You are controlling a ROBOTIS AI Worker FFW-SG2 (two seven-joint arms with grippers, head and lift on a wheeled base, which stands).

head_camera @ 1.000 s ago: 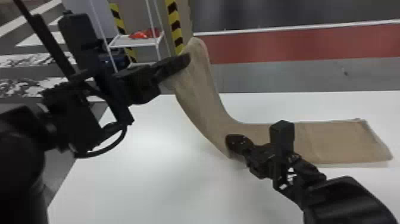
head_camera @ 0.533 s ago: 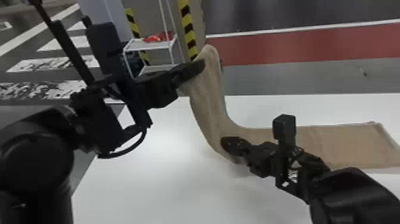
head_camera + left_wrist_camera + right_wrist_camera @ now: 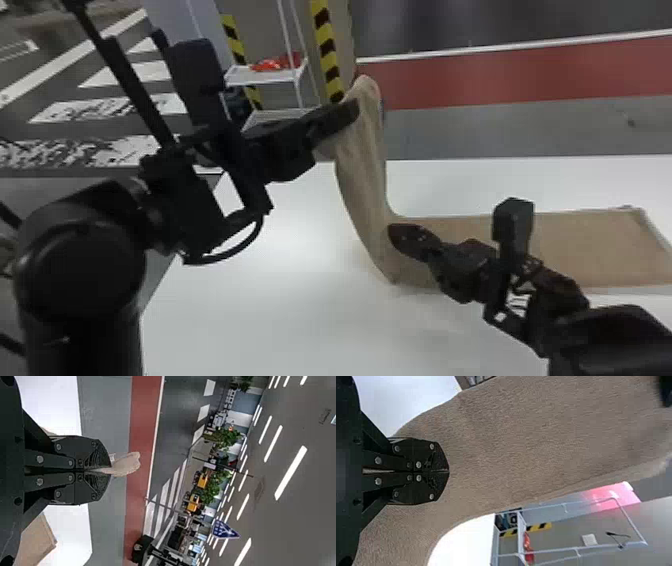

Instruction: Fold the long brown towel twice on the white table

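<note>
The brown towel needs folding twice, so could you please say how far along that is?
Neither fold looks done. The left gripper holds the left end of the towel above the white table, so the first seems in hand, with the right gripper by the bend. The right part lies flat; both folds need finishing.

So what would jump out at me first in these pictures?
Probably the long brown towel, its left end held up above the white table by the left arm's black fingers. Next, the right arm's closed fingers, low beside the towel's bend. Behind, yellow-and-black stripes.
</note>
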